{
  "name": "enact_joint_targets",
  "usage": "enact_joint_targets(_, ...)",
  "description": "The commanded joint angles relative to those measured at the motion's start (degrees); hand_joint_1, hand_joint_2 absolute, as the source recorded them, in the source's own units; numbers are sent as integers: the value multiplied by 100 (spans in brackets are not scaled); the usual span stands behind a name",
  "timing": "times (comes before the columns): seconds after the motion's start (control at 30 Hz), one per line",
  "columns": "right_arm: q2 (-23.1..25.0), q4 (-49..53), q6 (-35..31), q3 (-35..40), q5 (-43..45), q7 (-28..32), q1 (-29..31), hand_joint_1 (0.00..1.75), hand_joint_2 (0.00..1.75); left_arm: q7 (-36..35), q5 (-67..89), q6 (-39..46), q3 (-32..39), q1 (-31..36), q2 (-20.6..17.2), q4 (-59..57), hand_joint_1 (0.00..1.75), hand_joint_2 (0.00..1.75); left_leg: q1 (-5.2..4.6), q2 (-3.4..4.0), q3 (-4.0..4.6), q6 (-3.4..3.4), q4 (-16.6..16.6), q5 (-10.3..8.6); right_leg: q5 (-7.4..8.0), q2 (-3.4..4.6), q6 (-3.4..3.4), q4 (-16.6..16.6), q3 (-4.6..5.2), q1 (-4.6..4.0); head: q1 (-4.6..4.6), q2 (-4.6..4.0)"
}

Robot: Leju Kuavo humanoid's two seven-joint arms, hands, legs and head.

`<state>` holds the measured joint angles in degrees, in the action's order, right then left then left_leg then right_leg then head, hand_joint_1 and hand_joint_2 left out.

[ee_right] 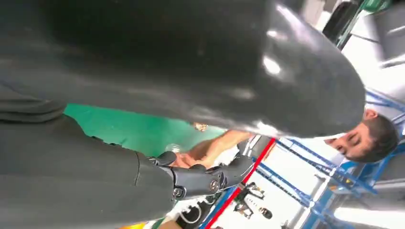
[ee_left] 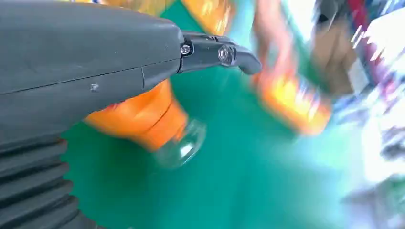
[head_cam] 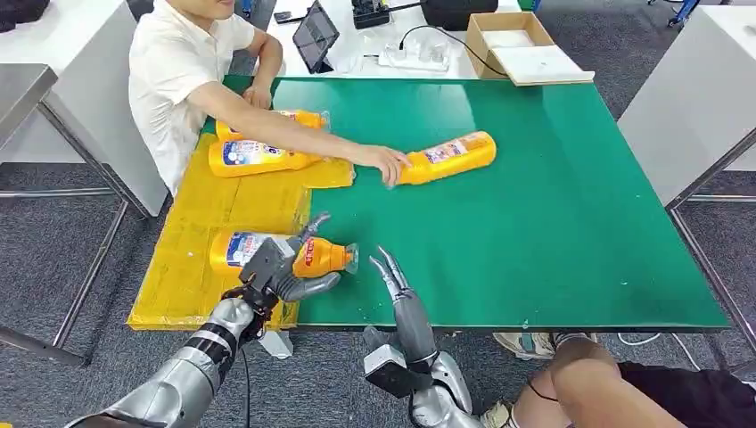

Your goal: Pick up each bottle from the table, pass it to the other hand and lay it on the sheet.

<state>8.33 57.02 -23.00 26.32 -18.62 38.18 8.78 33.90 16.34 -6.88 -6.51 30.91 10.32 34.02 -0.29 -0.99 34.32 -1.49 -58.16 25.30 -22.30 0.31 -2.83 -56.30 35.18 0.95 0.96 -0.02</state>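
Note:
An orange bottle (head_cam: 239,249) with a clear cap (head_cam: 351,259) lies across the right edge of the yellow sheet (head_cam: 183,285), its neck out over the green table (head_cam: 553,223). My left hand (head_cam: 278,267) sits over its middle, one finger above and the thumb below, both spread and straight. In the left wrist view the same bottle (ee_left: 143,119) lies under my straight fingers (ee_left: 224,55). My right hand (head_cam: 398,290) hovers at the table's near edge, fingers stretched out, holding nothing. A person's hand (head_cam: 385,164) rests on another orange bottle (head_cam: 450,157) mid-table.
Two more orange bottles (head_cam: 254,157) (head_cam: 299,119) lie at the sheet's far end under the person's arm. Beyond the table stand a cardboard box (head_cam: 513,43) and a tablet (head_cam: 315,34). Another person's knee (head_cam: 597,379) is at the near right corner.

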Motion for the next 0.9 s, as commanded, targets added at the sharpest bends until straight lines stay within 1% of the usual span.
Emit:
enact_joint_targets(0.03, -154, 267, -356, 430, 103, 182, -184, 0, 0, 321, -2165, 1382, -87, -1425, 264, 3793, 0, 175, 2, 9, 0, 5, 0, 7, -5, 2, 6, 1, 1, -3, -2, 0)
enact_joint_targets(0.07, -163, 362, -401, 477, 90, 182, -209, 0, 0, 285, -2480, 1405, -121, -1567, 266, 4180, 0, 175, 7, 19, -11, 9, -3, 18, -12, 9, 10, 0, -8, -8, -2, 0)
enact_joint_targets(0.1, -182, 482, -475, 524, 90, 182, -246, 0, 0, 241, -2767, 1443, -188, -1710, 234, 4574, 0, 175, 5, 13, -2, 7, -4, 13, -9, 5, 8, -1, 0, -6, -2, 0)
enact_joint_targets(0.17, -214, 634, -525, 551, 84, 182, -287, 0, 0, 303, -3035, 1472, -196, -1916, 259, 5027, 0, 175, 7, 23, -2, 8, -7, 20, -11, 14, 11, -2, 1, -9, -2, 0)
enact_joint_targets(0.2, -253, 727, -570, 547, 28, 182, -313, 0, 0, 276, -3271, 1346, -243, -2042, 255, 5247, 0, 175, 6, 24, 2, 8, -4, 20, -9, 15, 10, -1, 7, -8, -2, 0)
enact_joint_targets(0.23, -318, 850, -630, 525, -53, 182, -353, 0, 0, 267, -3403, 1279, -277, -2167, 239, 5441, 0, 175, 3, 14, 12, 6, -3, 13, -6, 8, 6, 0, 16, -5, -4, 0)
enact_joint_targets(0.27, -390, 922, -681, 476, -128, 182, -378, 0, 0, 262, -3504, 1219, -307, -2280, 236, 5593, 0, 175, 7, 21, 2, 9, -5, 22, -13, 11, 11, -1, 8, -9, -2, 0)
enact_joint_targets(0.33, -606, 1160, -928, 137, -617, -16, -481, 0, 0, 257, -3656, 1173, -321, -2620, 202, 5948, 0, 175, 1, 14, 18, 4, 0, 12, -6, 7, 6, 3, 23, -3, -2, 0)
enact_joint_targets(0.37, -767, 1284, -1059, -105, -1023, -185, -527, 0, 175, 291, -3692, 1187, -294, -2814, 189, 6134, 0, 175, 2, 20, 6, 6, -1, 20, -12, 10, 8, 4, 12, -4, -2, 0)
enact_joint_targets(0.43, -997, 1367, -1085, -498, -1358, -339, -566, 0, 175, 338, -3714, 1194, -230, -3044, 165, 6319, 0, 175, -3, 13, 12, 2, 5, 11, -7, 3, 4, 8, 17, 1, -2, 0)
enact_joint_targets(0.47, -1004, 1385, -926, -667, -1373, -270, -581, 0, 175, 343, -3726, 1153, -212, -3077, 162, 6339, 0, 175, 0, 18, -4, 4, 6, 19, -13, 5, 8, 12, 1, -2, -4, 0)
enact_joint_targets(0.53, -994, 1341, -1013, -713, -1520, -311, -575, 0, 175, 343, -3726, 1157, -205, -3071, 164, 6317, 0, 175, -2, 9, 14, 3, 3, 12, -8, -1, 5, 7, 17, 0, -2, 0)
enact_joint_targets(0.57, -1075, 1215, -1178, -846, -1875, -579, -518, 0, 175, 410, -3635, 1183, -202, -3135, 143, 6341, 0, 175, 1, 12, 4, 5, 1, 18, -13, -1, 9, 7, 7, -3, -2, 0)
enact_joint_targets(0.63, -1324, 1070, -1178, -1113, -2115, -818, -409, 0, 175, 572, -3203, 1382, -234, -3299, 68, 6400, 0, 175, -4, 9, 11, 3, 5, 12, -7, 0, 6, 10, 13, 1, 0, 0)
enact_joint_targets(0.67, -1409, 934, -1129, -1278, -2222, -870, -320, 0, 175, 610, -2849, 1576, -219, -3364, 65, 6494, 0, 175, -3, 14, -1, 6, 5, 17, -11, 3, 10, 10, 2, 0, -2, 0)
enact_joint_targets(0.73, -1569, 444, -959, -1589, -2481, -1116, -7, 0, 175, 610, -2601, 1561, -276, -3469, 13, 6426, 0, 175, -6, 14, 12, 1, 5, 12, -5, 4, 4, 10, 15, 3, -4, 0)
enact_joint_targets(0.77, -1616, 245, -898, -1686, -2547, -1168, 115, 0, 175, 610, -2472, 1608, -286, -3486, 10, 6474, 0, 175, -5, 19, -2, 2, 7, 17, -7, 5, 8, 14, 2, 1, -4, 0)
enact_joint_targets(0.83, -1657, -302, -724, -1817, -2723, -1291, 450, 0, 175, 610, -2080, 1820, -351, -3483, -19, 6409, 0, 175, -7, 11, 13, -2, 7, 11, -1, 5, 3, 13, 15, 3, -4, 0)
enact_joint_targets(0.87, -1672, -497, -655, -1837, -2784, -1339, 563, 0, 175, 610, -2037, 1853, -391, -3457, -50, 6382, 0, 175, -4, 20, 1, 1, 8, 15, -2, 11, 7, 16, 3, 0, -2, 0)
enact_joint_targets(0.9, -1672, -497, -655, -1837, -2784, -1339, 563, 0, 175, 610, -2037, 1853, -391, -3457, -50, 6382, 0, 175, -4, 24, 3, 1, 8, 14, 0, 14, 6, 16, 5, 0, -4, 0)
